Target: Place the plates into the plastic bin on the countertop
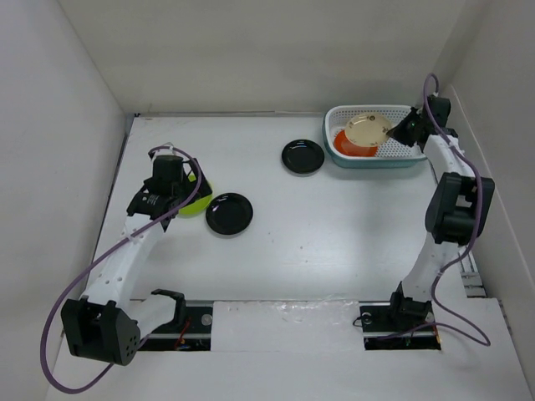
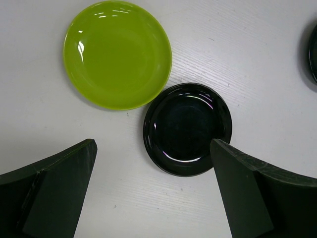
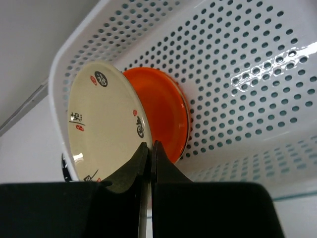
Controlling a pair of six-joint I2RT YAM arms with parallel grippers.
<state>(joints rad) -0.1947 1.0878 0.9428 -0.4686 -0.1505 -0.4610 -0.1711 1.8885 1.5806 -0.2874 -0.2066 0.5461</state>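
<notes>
Right gripper [image 3: 150, 146] is clamped tight on the near rim of a cream plate [image 3: 101, 124] with dark marks, fingers pinched together with only the rim between them. It holds the plate tilted, face turned off to one side, inside the walls of the plastic bin [image 3: 237, 64]. Just past the fingertips, behind the cream plate, an orange plate [image 3: 166, 111] sits on the perforated floor. From where I stand, the next move looks like a short drop and a let-go, so the cream plate lands on the orange one.

Across the countertop [image 1: 334, 242], the left gripper [image 2: 153, 144] hangs spread wide and holds nothing. A glossy black plate [image 2: 187, 129] lies flat right under it, between the two fingers and closer to the right one. The lime green plate [image 2: 118, 54] lies just ahead of the fingertips, on the left finger's side, its edge touching or overlapping the black one. That arm is clearly the nearer one for both. A second black plate [image 1: 303, 156] lies between the arms, closer to the bin.
</notes>
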